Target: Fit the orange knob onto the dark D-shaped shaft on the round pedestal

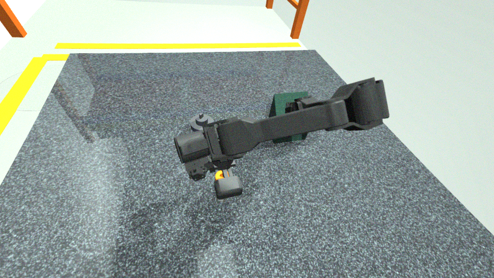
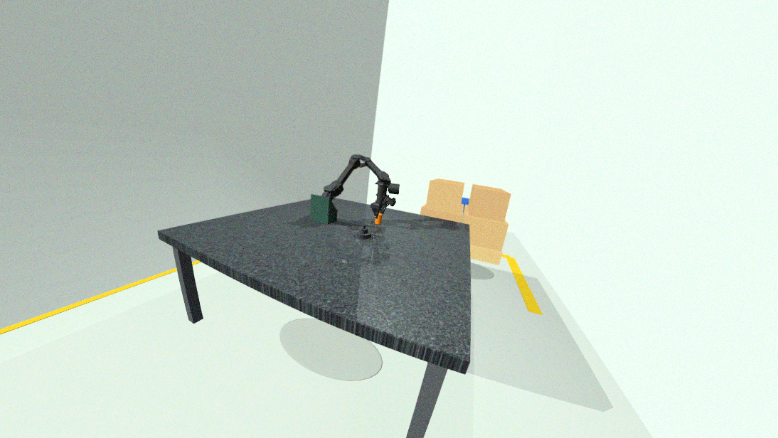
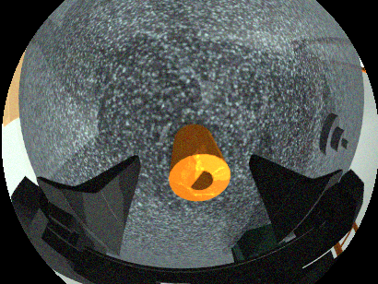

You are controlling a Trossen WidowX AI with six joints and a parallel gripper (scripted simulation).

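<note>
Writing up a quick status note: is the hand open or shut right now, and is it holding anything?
Hand: open, holding nothing; the orange knob stands between its spread fingers.

The gripper [image 1: 222, 172] partly hides the orange knob [image 1: 219, 175].
</note>
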